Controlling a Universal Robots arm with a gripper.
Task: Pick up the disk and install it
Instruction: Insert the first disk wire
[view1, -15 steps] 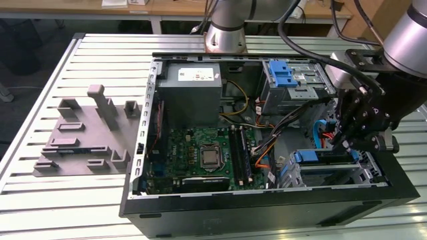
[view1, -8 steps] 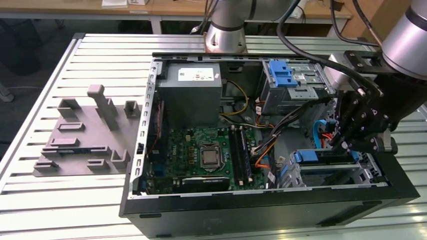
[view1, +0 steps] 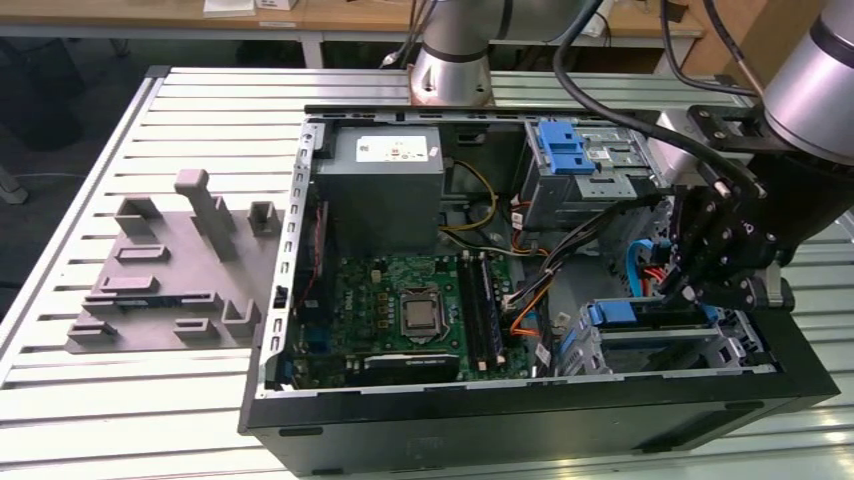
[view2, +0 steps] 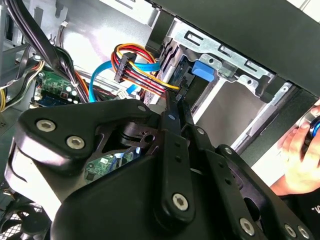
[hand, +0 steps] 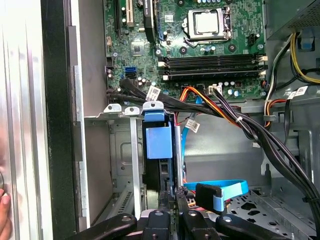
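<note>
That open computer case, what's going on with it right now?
A robot arm has its gripper down inside the open computer case, at the drive cage on the exterior view's right. The disk, in its blue bracket, stands edge-up in that cage, and the slim fingers meet at its edge. A person's hand rests by the case's outer wall.

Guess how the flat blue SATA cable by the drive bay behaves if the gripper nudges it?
The blue SATA cable probably flexes aside: it is thin, ribbon-like and loops freely. It likely springs back, since its black connector hangs loose. The gripper sits close, so snagging seems possible.
</note>
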